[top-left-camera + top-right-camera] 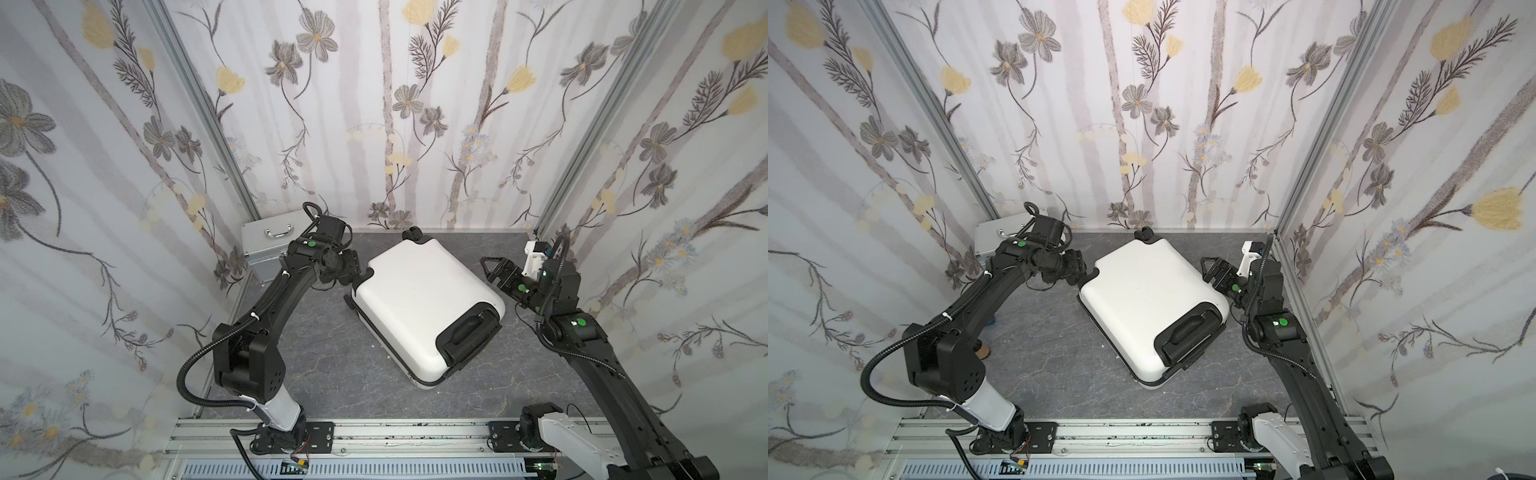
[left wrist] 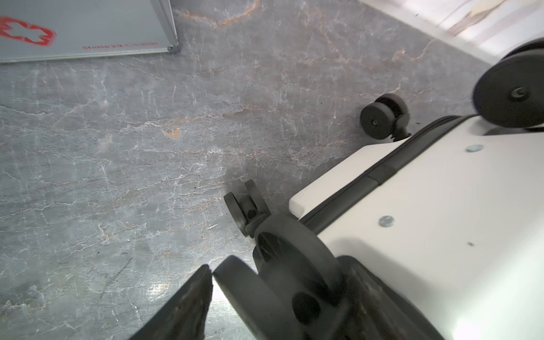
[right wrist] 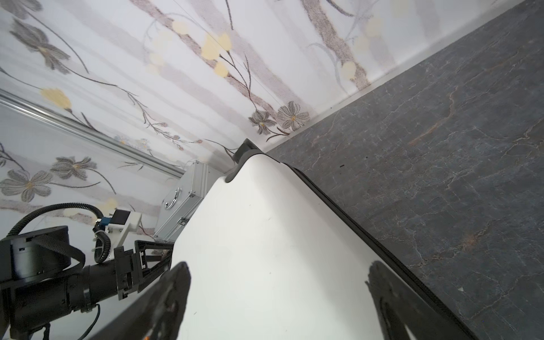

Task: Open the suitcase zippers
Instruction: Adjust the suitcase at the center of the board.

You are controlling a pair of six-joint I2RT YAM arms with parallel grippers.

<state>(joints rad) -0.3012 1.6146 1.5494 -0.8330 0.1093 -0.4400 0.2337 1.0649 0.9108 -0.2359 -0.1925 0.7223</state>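
**Left gripper straddles a wheel; right gripper stands wide beside the suitcase**

In both top views the suitcase lies flat and askew on the dark marbled table. Its black handle recess is toward the near right, and the far wheels sit by the back wall. The left gripper is at the shell's far-left corner. The right gripper is just at the shell's right edge, jaws spread, with nothing between them. A silver case stands in the far-left corner, behind the left arm.

In the left wrist view the left gripper has its jaws apart on either side of a black wheel of the suitcase. A sliver of bright table shows between one finger and the wheel, so the jaws are not clamped on it. Whether the other finger touches the wheel I cannot tell. The zippers show as a dark band between the two white shell halves. The silver case, marked with a red cross, lies well apart.

In the right wrist view the right gripper is spread wide and grips nothing, and the white suitcase fills the space between its fingers. Whether the tips touch the shell I cannot tell. The zippers run along the shell's edge beside the table.
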